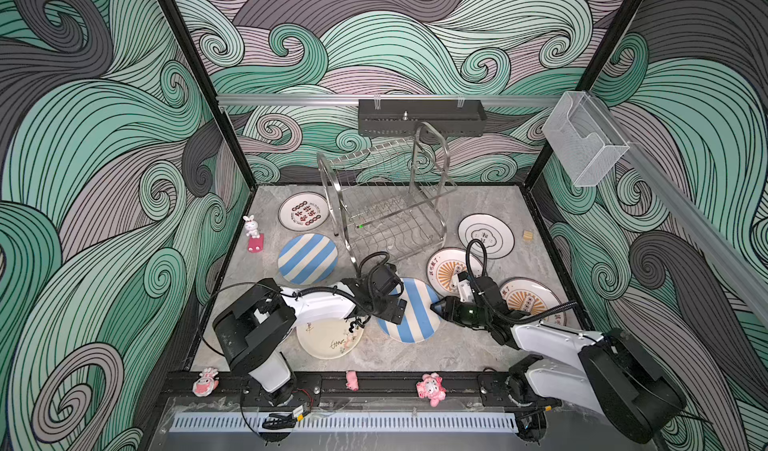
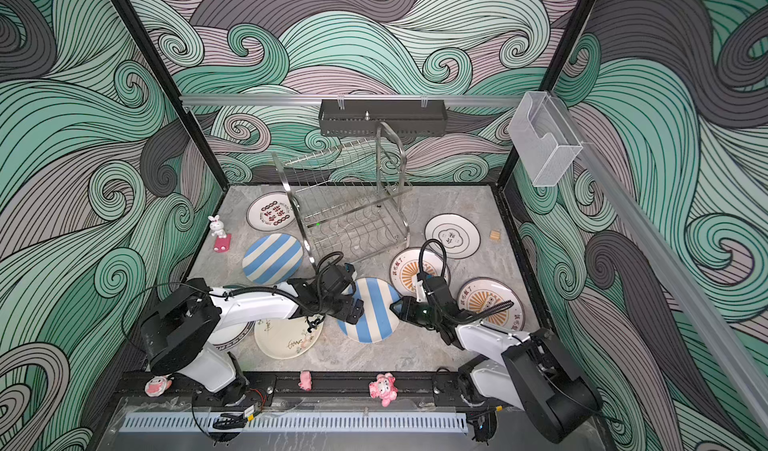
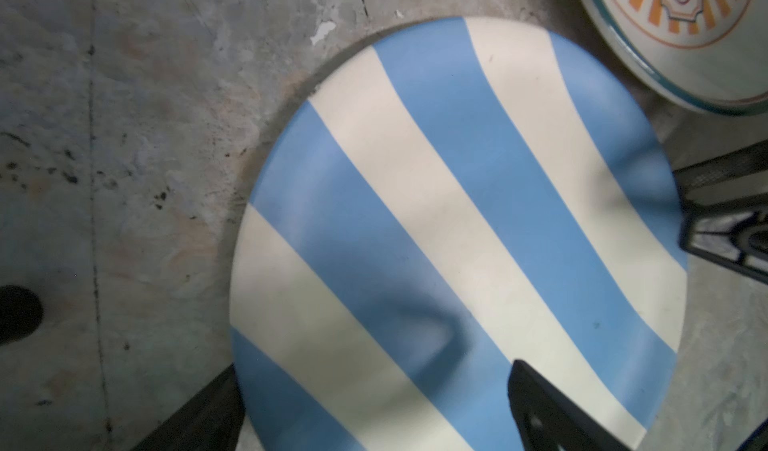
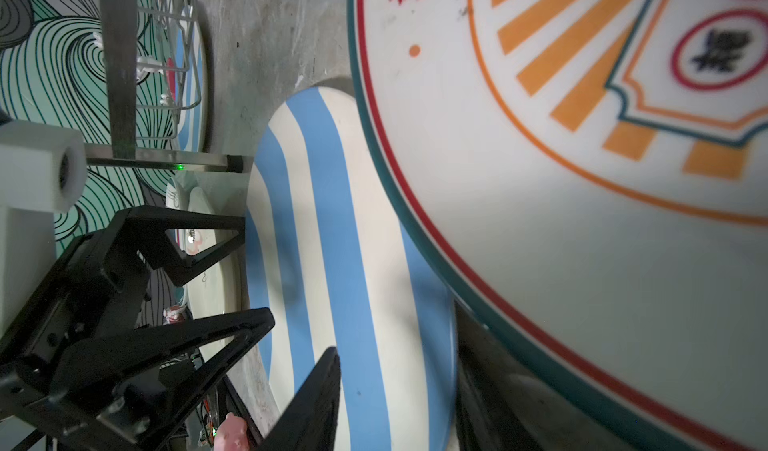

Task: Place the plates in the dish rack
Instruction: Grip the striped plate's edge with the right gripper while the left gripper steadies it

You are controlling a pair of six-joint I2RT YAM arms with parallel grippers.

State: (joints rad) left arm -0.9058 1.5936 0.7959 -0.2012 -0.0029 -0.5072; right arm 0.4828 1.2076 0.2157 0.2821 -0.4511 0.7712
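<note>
Striped plate (image 1: 415,320) sits between left fingers (image 3: 552,415) and right fingers (image 4: 311,407).

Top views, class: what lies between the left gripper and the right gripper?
The nearer blue-white striped plate lies there, the left gripper at one side of its rim, the right gripper opposite. Both top views show it.

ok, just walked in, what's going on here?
Both arms are working the nearer blue-white striped plate, which lies at front centre. The left pincer is open against the plate's left rim. The right pincer is open with the right rim between its jaws, and no firm grip shows. The dish rack stands empty behind.
</note>
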